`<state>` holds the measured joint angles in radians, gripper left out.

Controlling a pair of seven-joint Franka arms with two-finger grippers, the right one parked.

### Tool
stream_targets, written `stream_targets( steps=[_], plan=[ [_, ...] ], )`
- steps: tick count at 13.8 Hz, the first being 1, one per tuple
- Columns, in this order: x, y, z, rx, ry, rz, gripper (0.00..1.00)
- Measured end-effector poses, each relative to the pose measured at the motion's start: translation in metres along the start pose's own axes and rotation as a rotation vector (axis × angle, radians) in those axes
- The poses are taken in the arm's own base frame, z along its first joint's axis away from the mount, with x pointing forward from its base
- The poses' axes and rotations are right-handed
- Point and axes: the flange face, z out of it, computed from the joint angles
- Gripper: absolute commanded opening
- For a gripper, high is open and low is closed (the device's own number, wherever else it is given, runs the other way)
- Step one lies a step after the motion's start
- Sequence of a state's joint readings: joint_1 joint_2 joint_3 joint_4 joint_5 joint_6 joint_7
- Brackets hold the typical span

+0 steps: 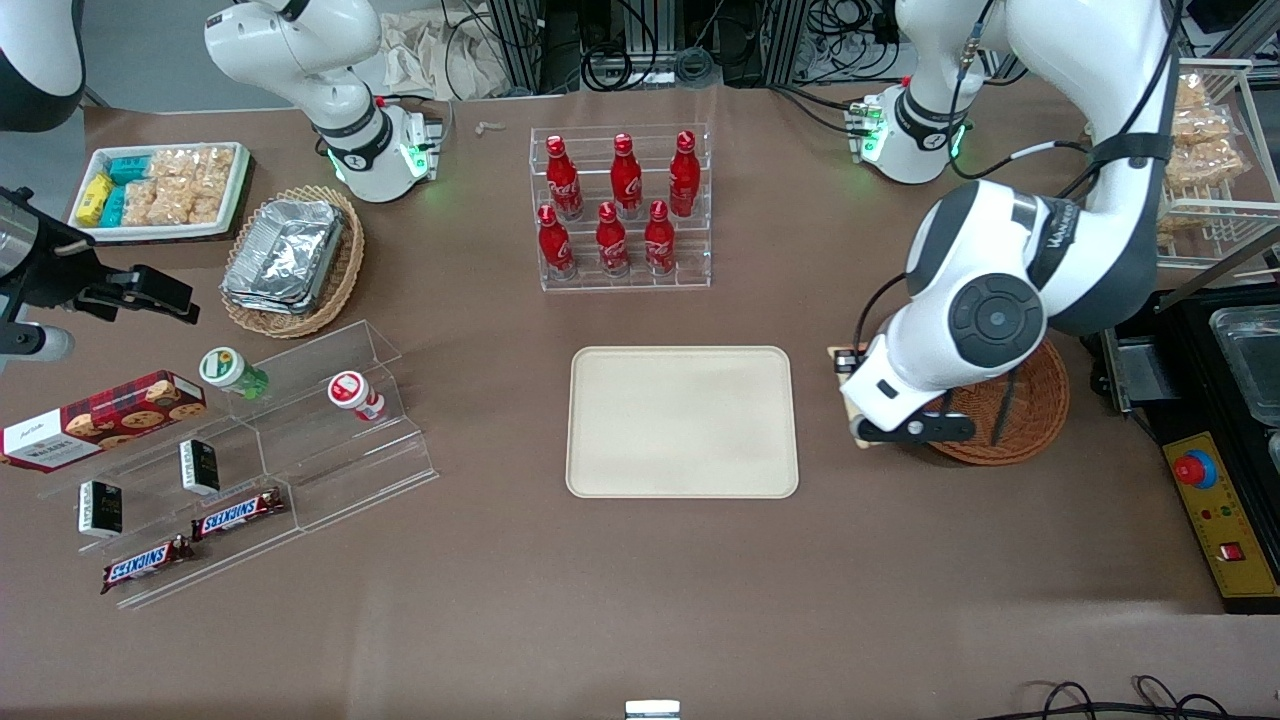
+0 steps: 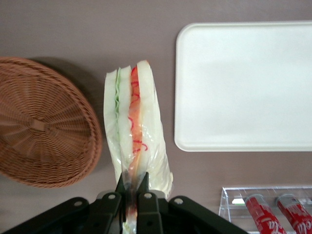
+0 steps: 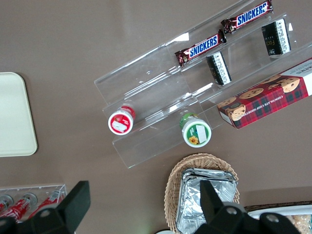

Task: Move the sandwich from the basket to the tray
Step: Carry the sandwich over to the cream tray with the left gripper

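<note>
On the brown bench (image 1: 640, 580), the cream tray (image 1: 683, 421) lies bare near the middle, well back from the front edge, while the woven basket (image 1: 1010, 420) sits beside it toward the working arm's end, apparently emptied. The left arm's hand (image 2: 132, 195), fingers pinched narrow on the wrapped sandwich (image 2: 134, 124), hangs above the bare strip between basket and tray. By the look of it, the lift is done; the carry over the tray and the release remain. In the front view the arm's bulk hides most of the sandwich and part of the basket.
</note>
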<state>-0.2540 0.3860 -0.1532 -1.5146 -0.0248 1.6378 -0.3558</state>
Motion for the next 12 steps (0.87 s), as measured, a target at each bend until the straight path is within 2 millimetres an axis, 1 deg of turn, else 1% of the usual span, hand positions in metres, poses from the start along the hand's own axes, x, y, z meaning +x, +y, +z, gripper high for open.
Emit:
stream_targets(
  steps=[4,6,9,12],
  plan=[
    [0.016,0.005,0.024,-0.012,-0.006,0.026,0.00],
    [0.022,0.021,0.047,-0.008,-0.020,0.052,0.00],
    [0.035,0.053,0.087,-0.015,-0.002,0.089,0.00],
    [0.043,0.074,0.115,-0.016,0.018,0.114,0.00]
  ],
)
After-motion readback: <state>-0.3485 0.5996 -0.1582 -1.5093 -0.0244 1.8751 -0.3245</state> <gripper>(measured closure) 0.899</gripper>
